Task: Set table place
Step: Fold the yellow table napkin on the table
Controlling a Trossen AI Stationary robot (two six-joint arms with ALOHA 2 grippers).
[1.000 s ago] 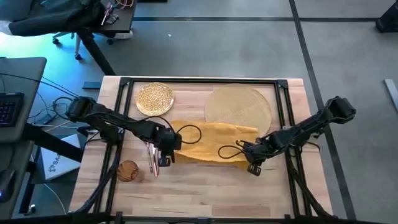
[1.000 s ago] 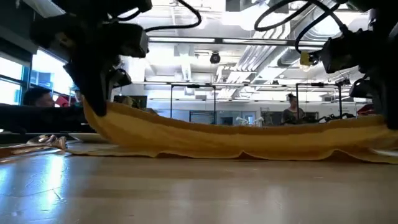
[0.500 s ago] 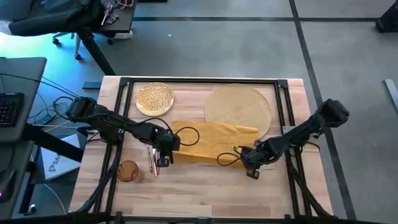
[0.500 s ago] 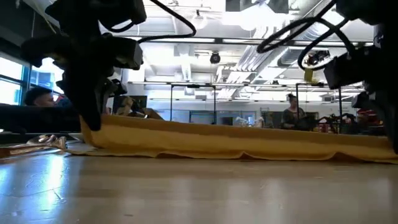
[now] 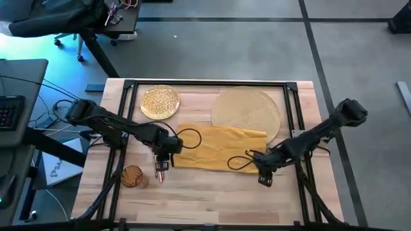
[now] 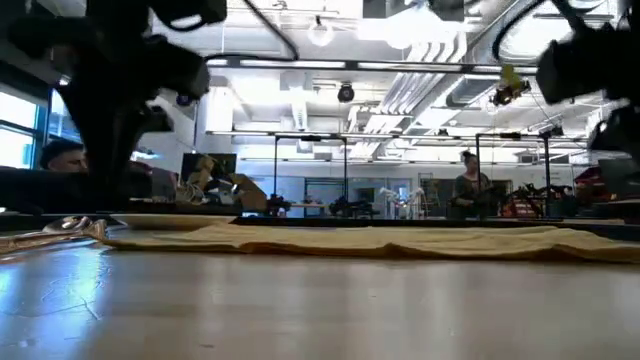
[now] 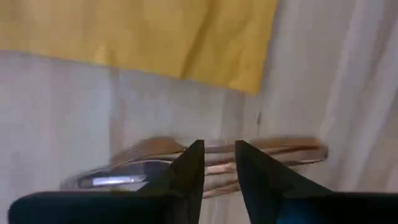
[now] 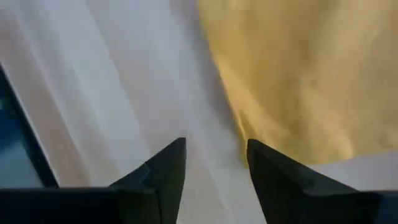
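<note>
Napkin [image 5: 218, 147] lies flat mid-table [image 5: 212, 199] — both claws, left gripper [image 7: 216, 163] over the cutlery [image 7: 249, 155] and right gripper [image 8: 214, 158], spread and empty. Next up, probably folding it.

Both arms reached low toward the middle. The left gripper [image 5: 162, 165] had its fingers a little apart and empty. The right gripper [image 5: 264, 178] was spread apart and empty too.

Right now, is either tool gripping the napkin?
No: the yellow napkin lies flat on the table, with the left tool and right tool both open and empty.
</note>
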